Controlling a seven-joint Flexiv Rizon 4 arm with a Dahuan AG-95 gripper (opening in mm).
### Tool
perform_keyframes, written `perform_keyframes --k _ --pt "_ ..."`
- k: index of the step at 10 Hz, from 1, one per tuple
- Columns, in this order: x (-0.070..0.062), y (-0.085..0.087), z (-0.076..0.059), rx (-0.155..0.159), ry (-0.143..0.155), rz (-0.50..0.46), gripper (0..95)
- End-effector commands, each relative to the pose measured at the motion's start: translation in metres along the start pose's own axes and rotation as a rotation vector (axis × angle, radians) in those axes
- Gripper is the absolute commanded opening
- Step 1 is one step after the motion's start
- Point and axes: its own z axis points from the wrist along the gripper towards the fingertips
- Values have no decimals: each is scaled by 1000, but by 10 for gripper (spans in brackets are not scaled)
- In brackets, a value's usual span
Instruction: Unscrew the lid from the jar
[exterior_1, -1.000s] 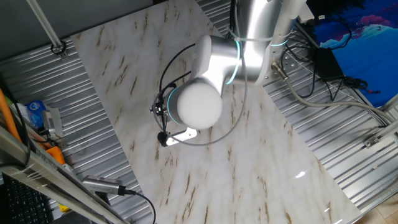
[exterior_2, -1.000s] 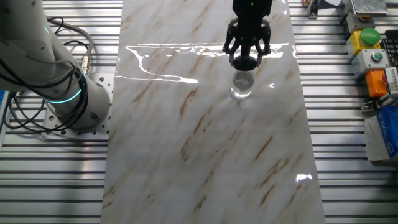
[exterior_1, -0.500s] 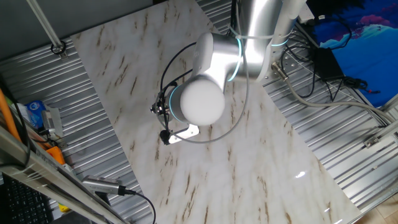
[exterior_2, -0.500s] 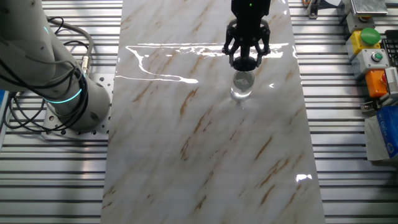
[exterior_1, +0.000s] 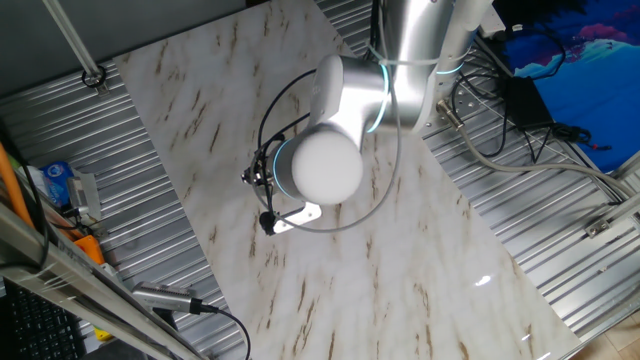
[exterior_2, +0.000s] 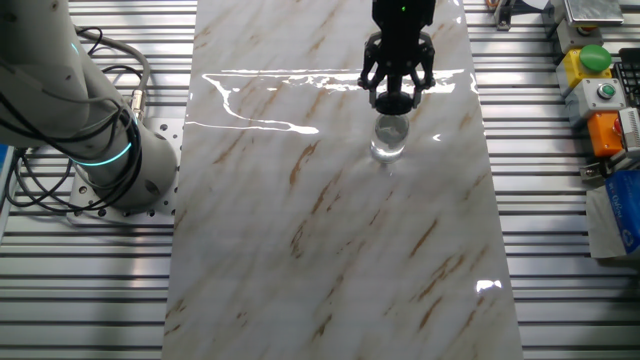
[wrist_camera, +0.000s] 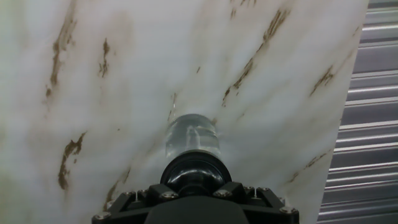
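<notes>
The jar (exterior_2: 389, 138) stands upright on the marble worktop (exterior_2: 330, 250), in the upper middle of the other fixed view, just right of centre. The tool (exterior_2: 398, 92) is tilted over it, which ill suits a twist about the jar's own axis: a vertical approach keeps the turning centred on the thread. Its black fingers (exterior_2: 372, 76) appear pinched on the lid (exterior_2: 394, 100), a dark disc sitting at the jar's top; whether the lid has parted from the jar I cannot tell, since the two look touching or very nearly so.

The hand view adds what the side camera lacks. It looks along the tool (wrist_camera: 196, 190) and shows the lid (wrist_camera: 196, 171) as a round black cap held at the bottom centre of the frame, with the clear jar (wrist_camera: 191, 137) running away from it toward the middle, so lid and jar sit on one line.

One fixed view gives almost nothing of the task: the arm's white wrist (exterior_1: 322, 167) covers the middle of the frame and hides jar, lid and fingers alike. It shows only the arm's stance over the worktop (exterior_1: 200, 110).
</notes>
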Motion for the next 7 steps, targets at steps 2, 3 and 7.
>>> perform_keyframes --k 2,3,7 --pt "-1 0 5 8 -3 5 0" --pt "-2 0 6 11 -4 4 0" --pt "-2 1 6 34 -3 2 190"
